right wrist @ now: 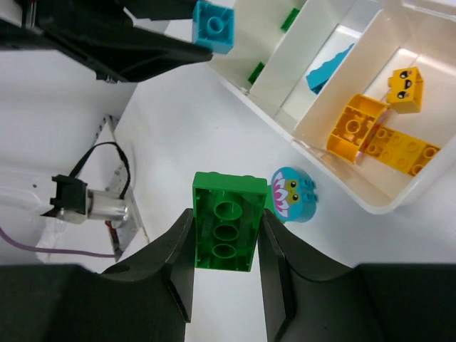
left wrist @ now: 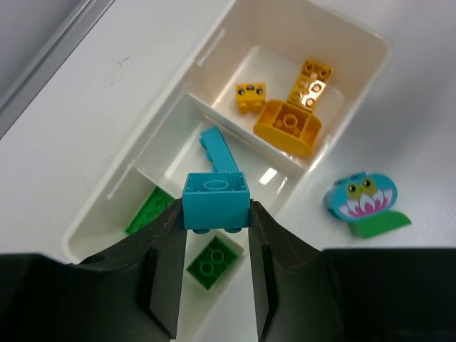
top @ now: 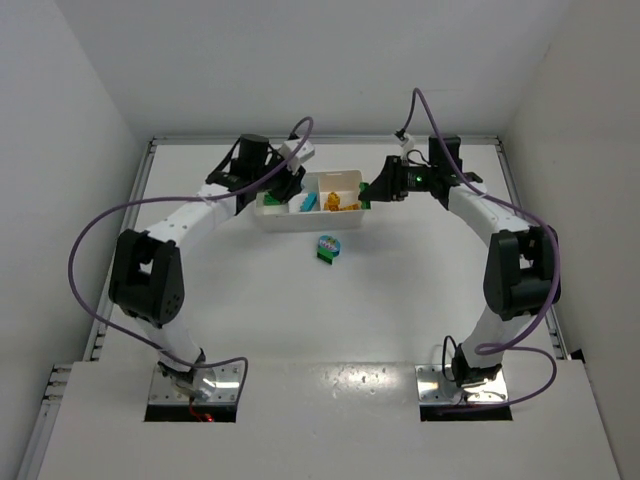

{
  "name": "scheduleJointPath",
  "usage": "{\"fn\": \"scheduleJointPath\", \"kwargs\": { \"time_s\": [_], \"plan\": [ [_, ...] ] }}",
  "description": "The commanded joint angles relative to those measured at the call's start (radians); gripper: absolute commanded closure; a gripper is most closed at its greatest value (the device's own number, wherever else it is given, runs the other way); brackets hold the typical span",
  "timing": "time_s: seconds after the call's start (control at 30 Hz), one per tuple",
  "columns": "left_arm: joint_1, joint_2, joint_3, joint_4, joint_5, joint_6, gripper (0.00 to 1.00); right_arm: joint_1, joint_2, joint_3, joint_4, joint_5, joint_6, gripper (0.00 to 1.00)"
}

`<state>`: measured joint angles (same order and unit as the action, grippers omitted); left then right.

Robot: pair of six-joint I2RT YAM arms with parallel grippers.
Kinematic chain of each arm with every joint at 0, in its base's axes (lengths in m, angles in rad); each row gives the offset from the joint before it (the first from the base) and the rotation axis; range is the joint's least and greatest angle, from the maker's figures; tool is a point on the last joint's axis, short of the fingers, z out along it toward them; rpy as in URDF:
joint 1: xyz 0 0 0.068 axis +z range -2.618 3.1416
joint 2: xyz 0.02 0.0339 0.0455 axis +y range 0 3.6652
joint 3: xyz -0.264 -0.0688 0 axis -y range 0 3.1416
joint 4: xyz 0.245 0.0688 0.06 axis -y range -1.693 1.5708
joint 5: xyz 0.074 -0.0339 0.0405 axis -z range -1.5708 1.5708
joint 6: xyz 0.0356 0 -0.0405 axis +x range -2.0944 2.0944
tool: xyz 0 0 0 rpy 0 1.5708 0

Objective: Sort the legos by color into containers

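Cyan brick (left wrist: pixel 216 200) in left gripper (left wrist: pixel 216 214)

The left arm's two black fingers (left wrist: pixel 165 249) clamp a square cyan-blue plastic brick (left wrist: pixel 216 201) above a white three-compartment plastic tray (left wrist: pixel 370 50) holding green bricks (left wrist: pixel 211 261), a long cyan-blue piece (left wrist: pixel 221 153) and yellow-orange bricks (left wrist: pixel 288 127), with a round cyan face-printed piece (left wrist: pixel 360 197) beside it on the white surface (left wrist: pixel 128 85).
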<state>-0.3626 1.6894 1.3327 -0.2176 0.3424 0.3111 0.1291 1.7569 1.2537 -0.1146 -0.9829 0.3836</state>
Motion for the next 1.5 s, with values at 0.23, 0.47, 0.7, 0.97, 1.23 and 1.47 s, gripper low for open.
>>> {"fn": "scheduleJointPath", "kwargs": {
  "time_s": [0.23, 0.47, 0.7, 0.97, 1.23, 1.47],
  "plan": [
    [0.008, 0.237, 0.239, -0.014, 0.032, -0.127, 0.74, 0.004, -0.019, 0.079, -0.023, 0.061, -0.071, 0.95],
    [0.019, 0.319, 0.312, -0.048, -0.031, -0.158, 0.40, 0.013, 0.049, 0.159, -0.042, 0.070, -0.089, 0.95],
    [0.120, 0.187, 0.280, 0.101, 0.144, -0.366, 0.00, 0.075, 0.171, 0.283, -0.051, 0.104, -0.112, 0.95],
    [0.327, 0.035, 0.255, 0.075, 0.150, -0.607, 0.00, 0.230, 0.375, 0.541, -0.062, 0.170, -0.132, 0.95],
    [0.418, -0.079, 0.083, -0.019, 0.170, -0.480, 0.00, 0.398, 0.641, 0.834, 0.024, 0.225, -0.074, 0.95],
    [0.427, -0.181, -0.013, -0.019, 0.133, -0.445, 0.00, 0.422, 0.757, 0.918, 0.036, 0.322, -0.063, 0.86]
  ]
}}
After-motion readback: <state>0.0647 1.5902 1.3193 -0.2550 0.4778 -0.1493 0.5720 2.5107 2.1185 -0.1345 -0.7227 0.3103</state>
